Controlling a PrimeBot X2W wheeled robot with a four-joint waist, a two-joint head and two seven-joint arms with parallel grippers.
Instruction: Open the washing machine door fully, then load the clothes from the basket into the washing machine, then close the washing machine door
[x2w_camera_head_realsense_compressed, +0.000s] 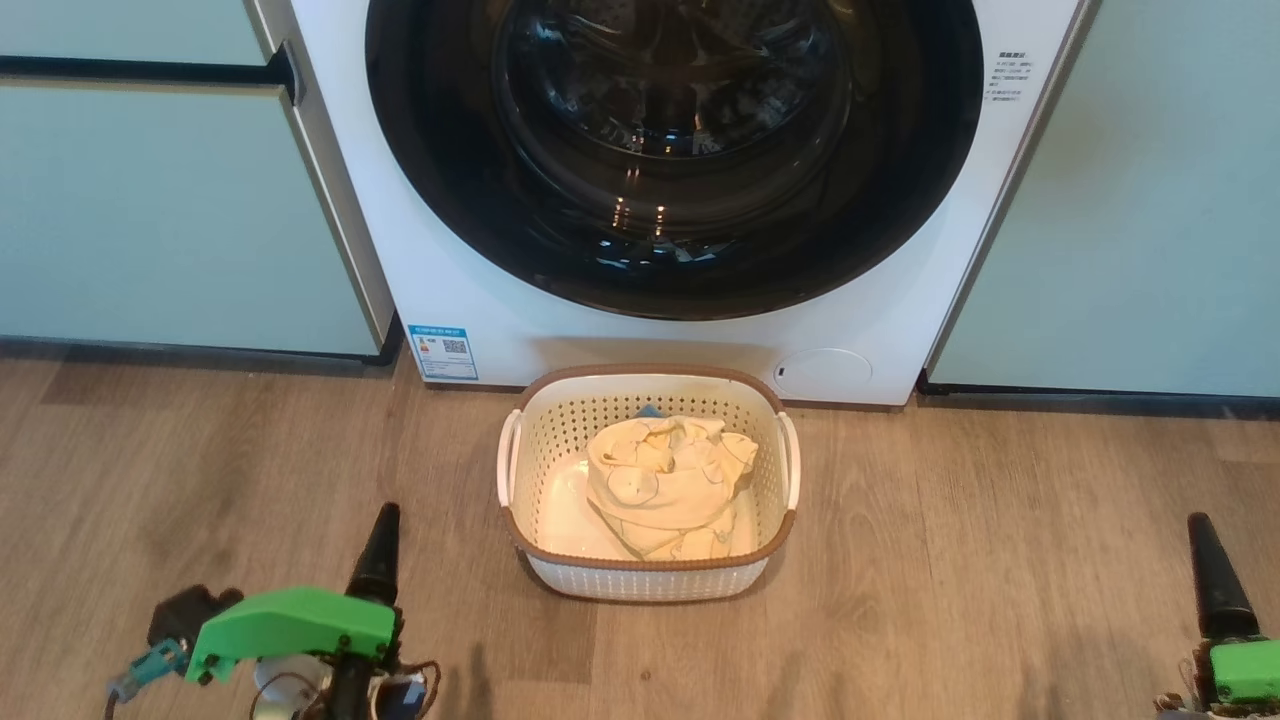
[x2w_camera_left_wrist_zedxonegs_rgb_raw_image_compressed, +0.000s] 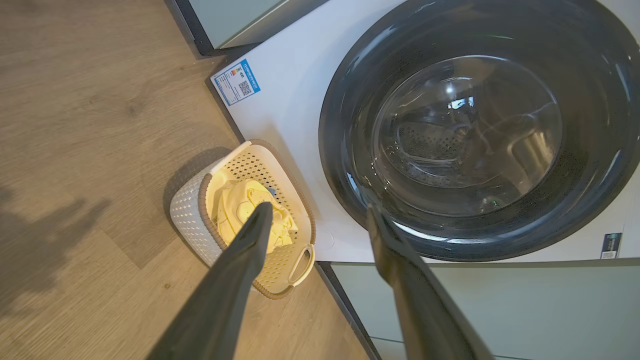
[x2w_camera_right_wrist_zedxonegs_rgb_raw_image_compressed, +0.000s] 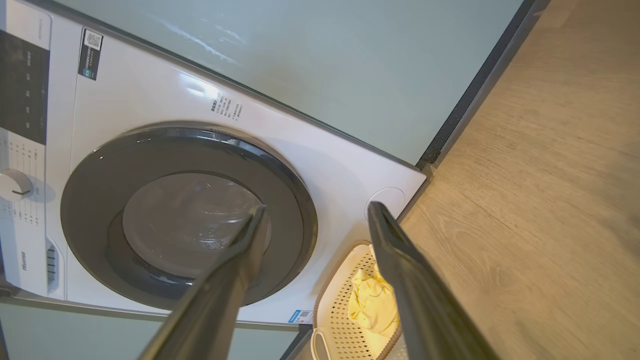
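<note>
Item 1, the washing machine (x2w_camera_head_realsense_compressed: 420, 280): we record a white front-loader standing between pale green cabinet panels (x2w_camera_head_realsense_compressed: 150, 200), its front facing the robot. A blue sticker (x2w_camera_head_realsense_compressed: 443, 350) sits at its lower left corner and a round white flap (x2w_camera_head_realsense_compressed: 823, 372) at its lower right.

Item 2, the washing machine door (x2w_camera_head_realsense_compressed: 675, 150): we list it as round, with a glossy black rim and clear domed glass. It stands slightly ajar, its right edge out from the machine's front, with the steel drum visible through the glass.

Item 3, the basket (x2w_camera_head_realsense_compressed: 650, 580): we find it upright on the wooden floor (x2w_camera_head_realsense_compressed: 200, 480), mouth upward, just in front of the machine and below the door. Its long axis runs handle to handle, parallel to the machine's front. We cannot tell whether its far rim touches the machine.

Item 4, the clothes (x2w_camera_head_realsense_compressed: 665, 480): we note a crumpled pale yellow heap inside the basket, lying toward its right half, with bare basket floor to the left. A small blue piece (x2w_camera_head_realsense_compressed: 650, 410) peeks out at the heap's far edge.

Item 5, the left gripper (x2w_camera_left_wrist_zedxonegs_rgb_raw_image_compressed: 318, 207): we see its fingers spread apart and holding nothing. It sits low at the left, well apart from the basket, pointing toward the machine.

Item 6, the right gripper (x2w_camera_right_wrist_zedxonegs_rgb_raw_image_compressed: 317, 206): we see its fingers likewise parted and empty. It sits low at the right, aimed at the machine's front.
</note>
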